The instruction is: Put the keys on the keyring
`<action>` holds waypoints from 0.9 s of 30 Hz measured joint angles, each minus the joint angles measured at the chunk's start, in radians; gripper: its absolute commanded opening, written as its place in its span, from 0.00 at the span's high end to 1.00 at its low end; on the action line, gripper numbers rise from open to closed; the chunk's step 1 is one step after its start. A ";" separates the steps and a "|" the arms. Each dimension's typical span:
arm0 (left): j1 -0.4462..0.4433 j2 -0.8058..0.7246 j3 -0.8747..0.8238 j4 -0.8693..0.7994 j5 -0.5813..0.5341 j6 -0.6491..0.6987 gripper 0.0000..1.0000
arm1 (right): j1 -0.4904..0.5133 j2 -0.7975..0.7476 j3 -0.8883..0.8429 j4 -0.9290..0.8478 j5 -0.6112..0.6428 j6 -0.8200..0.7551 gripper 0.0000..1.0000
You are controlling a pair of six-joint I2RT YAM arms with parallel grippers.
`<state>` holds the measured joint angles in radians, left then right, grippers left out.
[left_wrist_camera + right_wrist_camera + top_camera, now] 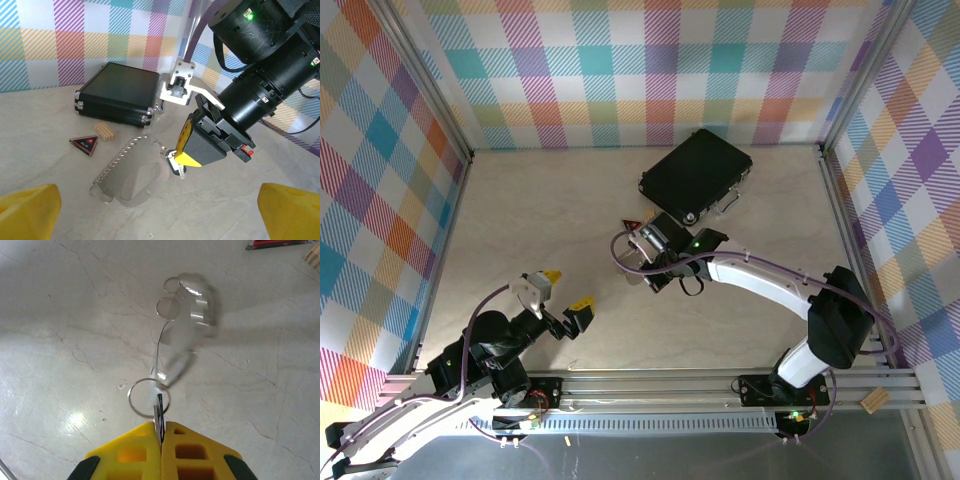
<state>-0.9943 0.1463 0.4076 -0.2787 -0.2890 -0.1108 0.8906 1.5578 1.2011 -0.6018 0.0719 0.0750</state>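
Observation:
My right gripper (161,428) is shut on the keys (159,412), a thin black-headed key held edge-on, with a small split ring (148,398) hanging at its tip. In the left wrist view the keys (177,162) poke out below the right gripper's yellow fingers (192,159), just above the table. The keyring (134,176), a shiny silvery loop with a fine chain (117,160), hangs from my right gripper above the table. From the right wrist the keyring (192,315) looks blurred, just beyond the key. My left gripper (566,290) is open and empty, near the front left.
A black case (697,175) with metal latches lies behind the right gripper. A red-and-black triangular tag (85,143) and a small wooden block (104,131) sit in front of the case (117,92). Plaid walls enclose the table on three sides.

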 measured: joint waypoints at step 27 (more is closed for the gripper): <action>0.000 -0.011 0.000 0.000 0.003 0.022 0.00 | 0.000 -0.052 -0.242 0.063 -0.037 0.120 1.00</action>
<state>-0.9943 0.1352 0.4076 -0.2787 -0.2855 -0.0891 0.8906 1.5059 0.9592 -0.5392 0.0353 0.1951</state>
